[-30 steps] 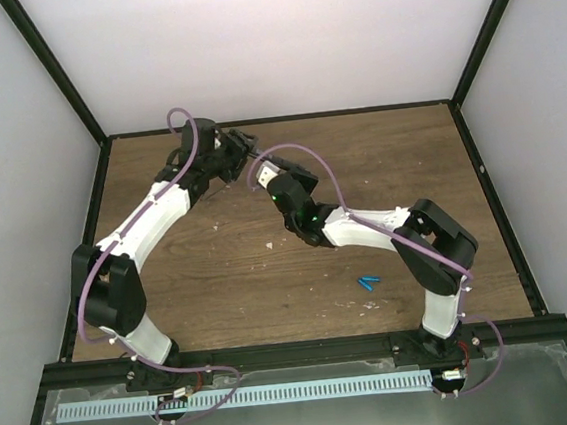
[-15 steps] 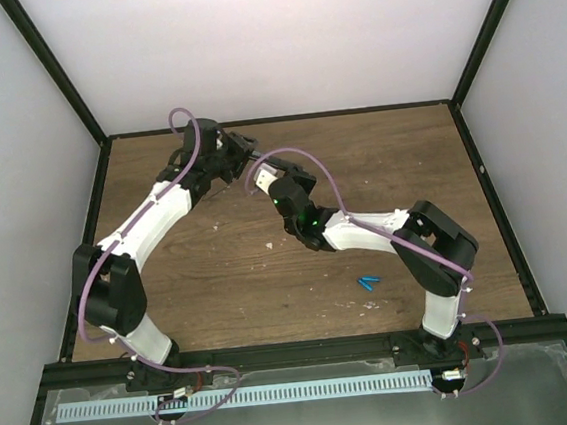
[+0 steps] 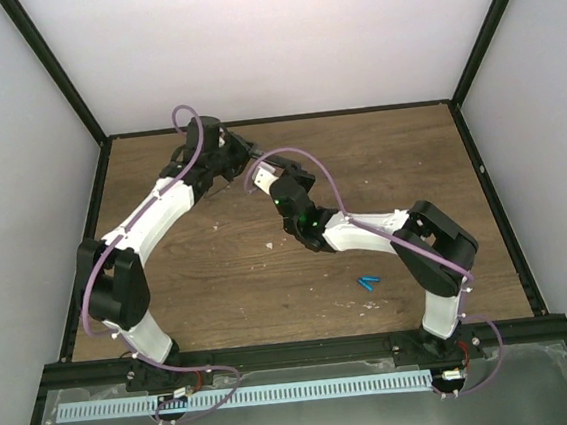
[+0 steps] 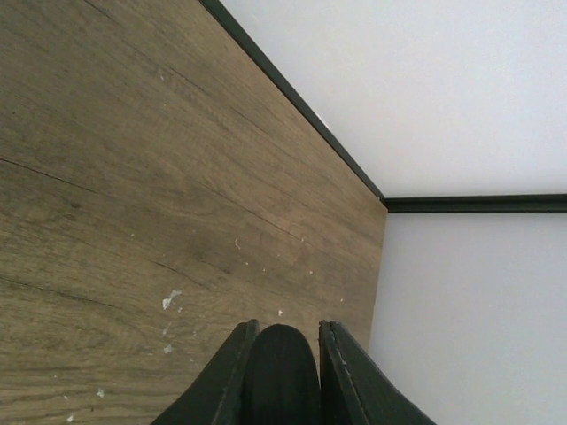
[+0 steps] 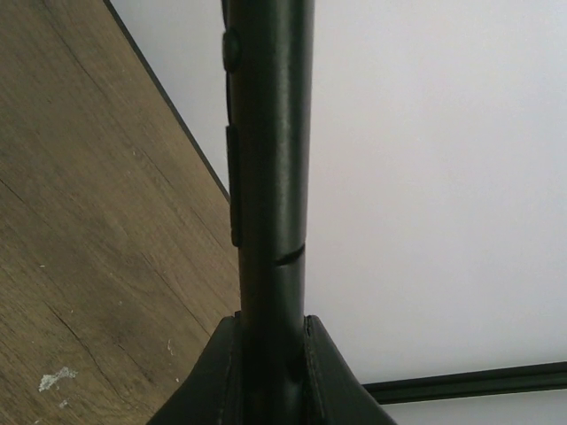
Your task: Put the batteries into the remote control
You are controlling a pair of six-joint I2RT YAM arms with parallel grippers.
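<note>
The remote control (image 5: 270, 159) is a slim black bar rising out of my right gripper (image 5: 271, 319), which is shut on its lower part, with small side buttons showing. Its rounded black end (image 4: 282, 363) fills the gap between the fingers of my left gripper (image 4: 285, 326), which is shut on it. In the top view both grippers meet above the far middle part of the table, left gripper (image 3: 245, 148) just beyond right gripper (image 3: 258, 175). Two blue batteries (image 3: 369, 283) lie touching at one end on the wood by the right arm's base, far from both grippers.
White flecks (image 3: 269, 244) dot the wooden table (image 3: 220, 279). A black frame rail (image 3: 275, 119) and a white back wall stand just behind the grippers. Side rails (image 3: 487, 183) bound the table on the left and right.
The left gripper's fingers have come together on the remote's end. The left arm has shifted slightly. The right arm and the batteries have stayed where they were.
</note>
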